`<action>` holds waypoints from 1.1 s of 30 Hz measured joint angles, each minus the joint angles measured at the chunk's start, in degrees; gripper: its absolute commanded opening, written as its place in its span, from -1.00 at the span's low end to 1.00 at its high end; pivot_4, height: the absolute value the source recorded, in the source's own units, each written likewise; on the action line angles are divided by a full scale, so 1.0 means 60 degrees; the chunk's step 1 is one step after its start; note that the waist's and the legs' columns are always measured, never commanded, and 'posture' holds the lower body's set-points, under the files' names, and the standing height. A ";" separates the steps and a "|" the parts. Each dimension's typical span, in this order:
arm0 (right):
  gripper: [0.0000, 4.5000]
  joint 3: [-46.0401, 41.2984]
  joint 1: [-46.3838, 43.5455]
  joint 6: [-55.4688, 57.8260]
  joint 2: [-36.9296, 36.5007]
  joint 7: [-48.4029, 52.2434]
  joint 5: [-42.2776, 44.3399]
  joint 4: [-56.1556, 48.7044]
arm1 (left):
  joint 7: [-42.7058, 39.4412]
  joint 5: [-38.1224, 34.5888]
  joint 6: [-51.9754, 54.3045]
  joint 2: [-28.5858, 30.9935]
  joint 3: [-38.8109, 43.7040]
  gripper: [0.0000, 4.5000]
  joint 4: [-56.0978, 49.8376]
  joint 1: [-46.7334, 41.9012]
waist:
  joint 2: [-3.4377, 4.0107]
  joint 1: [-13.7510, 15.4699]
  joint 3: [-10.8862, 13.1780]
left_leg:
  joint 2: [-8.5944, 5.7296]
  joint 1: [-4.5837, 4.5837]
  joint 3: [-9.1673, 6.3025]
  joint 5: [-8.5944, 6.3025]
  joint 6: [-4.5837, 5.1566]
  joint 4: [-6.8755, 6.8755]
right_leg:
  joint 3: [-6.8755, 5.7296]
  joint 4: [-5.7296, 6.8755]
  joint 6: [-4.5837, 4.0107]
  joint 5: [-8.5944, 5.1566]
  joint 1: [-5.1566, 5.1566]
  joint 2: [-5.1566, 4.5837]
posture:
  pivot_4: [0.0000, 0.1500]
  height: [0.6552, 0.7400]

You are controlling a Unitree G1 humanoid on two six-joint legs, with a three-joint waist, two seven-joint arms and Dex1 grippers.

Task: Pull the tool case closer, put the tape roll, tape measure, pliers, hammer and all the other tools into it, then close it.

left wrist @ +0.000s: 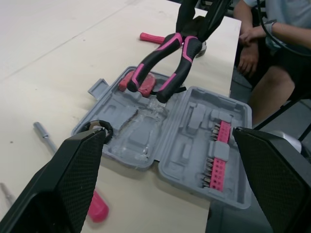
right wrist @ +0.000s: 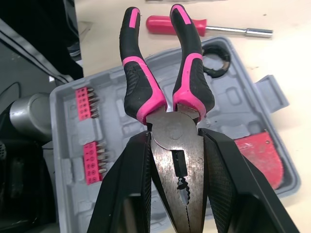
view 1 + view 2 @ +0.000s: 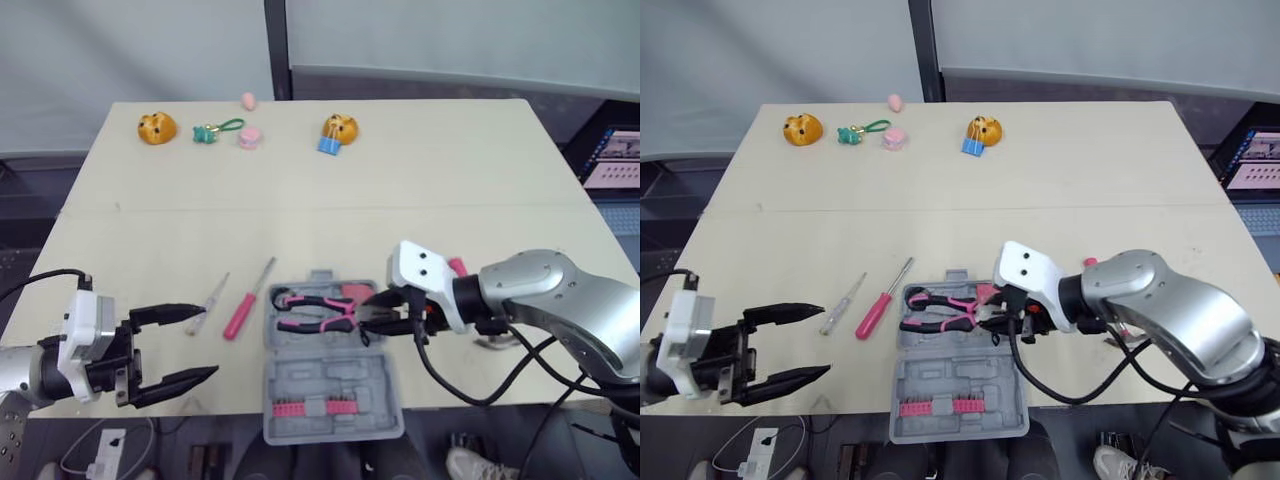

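The grey tool case [image 3: 330, 390] lies open at the table's front edge. My right gripper [image 3: 382, 318] is shut on the head of the pink-and-black pliers [image 3: 315, 310], holding them over the case's far half, handles pointing left. A red tape measure [image 2: 262, 155] and a black tape roll [image 2: 216, 60] lie in that half. The pink hammer handle [image 3: 457, 266] shows behind my right wrist. My left gripper [image 3: 207, 342] is open near the front left edge, empty. A clear-handled screwdriver [image 3: 208, 305] and a pink-handled screwdriver [image 3: 240, 315] lie on the table between it and the case.
Pink bits [image 3: 310, 406] line the case's near half. Small toys stand along the far edge: an orange figure [image 3: 156, 127], a green keychain [image 3: 215, 131], a pink piece [image 3: 250, 138], another orange figure [image 3: 338, 130]. A person [image 1: 272, 39] sits beyond the table's front edge, toward the right.
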 measured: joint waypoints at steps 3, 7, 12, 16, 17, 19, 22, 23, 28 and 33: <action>-0.56 0.0293 -0.0091 -0.0104 0.0006 0.0058 -0.0190 0.0064 | 0.0055 0.0145 -0.0863 -0.0349 0.0021 1.00 0.0488 0.0235 | 0.0001 -0.0020 0.0000 | 0.0003 0.0001 0.0001 -0.0001 0.0001 -0.0002 | -0.0004 0.0000 0.0000 0.0000 0.0000 0.0004 | 1.00 0.34; -0.56 0.0727 -0.0327 -0.0195 0.0032 0.0090 -0.0570 0.0285 | -0.0052 0.0300 -0.1830 -0.0589 0.0012 1.00 0.1191 0.0627 | 0.0001 -0.0032 0.0000 | 0.0008 0.0002 0.0002 -0.0001 0.0000 -0.0004 | -0.0006 -0.0001 0.0000 0.0000 -0.0003 0.0007 | 1.00 0.34; -0.56 0.1588 -0.0674 -0.0457 0.0313 0.0197 -0.1181 0.0730 | -0.0512 0.0354 -0.2977 -0.0734 -0.0048 1.00 0.2149 0.1053 | 0.0001 -0.0033 0.0000 | 0.0006 0.0002 0.0003 -0.0003 -0.0001 -0.0003 | -0.0005 -0.0002 0.0000 0.0000 -0.0003 0.0005 | 1.00 0.34; -0.56 0.2306 -0.1122 -0.0682 0.0596 0.0329 -0.1768 0.1179 | -0.0629 0.0405 -0.3493 -0.0803 -0.0160 1.00 0.2562 0.1238 | 0.0001 -0.0039 0.0000 | 0.0004 0.0002 0.0002 -0.0004 0.0000 -0.0002 | -0.0005 -0.0001 -0.0001 0.0000 -0.0004 0.0004 | 1.00 0.34; -0.56 0.2455 -0.1236 -0.0736 0.0717 0.0357 -0.1924 0.1323 | -0.0629 0.0410 -0.3581 -0.0822 -0.0214 1.00 0.2573 0.1304 | 0.0001 -0.0038 0.0000 | 0.0003 0.0002 0.0002 -0.0004 0.0000 -0.0002 | -0.0005 -0.0001 -0.0001 0.0001 -0.0004 0.0003 | 1.00 0.34; -0.56 0.2792 -0.1501 -0.0796 0.0949 0.0427 -0.2218 0.1628 | -0.0575 0.0429 -0.3692 -0.0866 -0.0410 1.00 0.2580 0.1343 | 0.0001 -0.0034 0.0000 | 0.0004 0.0002 0.0000 -0.0004 0.0000 -0.0002 | -0.0006 0.0000 -0.0002 0.0001 -0.0004 0.0004 | 1.00 0.34; -0.56 0.3127 -0.1734 -0.0856 0.1260 0.0489 -0.2570 0.2034 | -0.0426 0.0449 -0.3798 -0.0887 -0.0661 1.00 0.2524 0.1344 | 0.0001 -0.0045 0.0000 | 0.0003 0.0002 0.0000 -0.0004 -0.0001 -0.0002 | -0.0005 0.0001 -0.0002 0.0001 -0.0006 0.0003 | 1.00 0.34; -0.56 0.3288 -0.1839 -0.0950 0.1368 0.0502 -0.2724 0.2241 | -0.0373 0.0498 -0.3888 -0.0888 -0.0769 1.00 0.2511 0.1339 | 0.0001 -0.0053 -0.0001 | 0.0003 0.0002 0.0000 -0.0004 -0.0001 -0.0003 | -0.0004 0.0002 -0.0002 0.0001 -0.0007 0.0004 | 1.00 0.34; -0.56 0.3620 -0.1878 -0.1011 0.1616 0.0608 -0.3228 0.2673 | -0.0186 0.0573 -0.4039 -0.0901 -0.1049 1.00 0.2507 0.1341 | 0.0001 -0.0055 -0.0001 | 0.0004 0.0001 0.0001 -0.0005 -0.0002 -0.0003 | -0.0006 0.0002 -0.0002 0.0001 -0.0009 0.0005 | 1.00 0.34; -0.56 0.3716 -0.1878 -0.1167 0.1961 0.0627 -0.3517 0.2913 | 0.0013 0.0574 -0.4040 -0.0859 -0.1179 1.00 0.2478 0.1313 | 0.0002 -0.0058 -0.0001 | 0.0006 0.0001 0.0001 -0.0005 -0.0003 -0.0003 | -0.0006 0.0004 -0.0002 0.0001 -0.0012 0.0007 | 1.00 0.34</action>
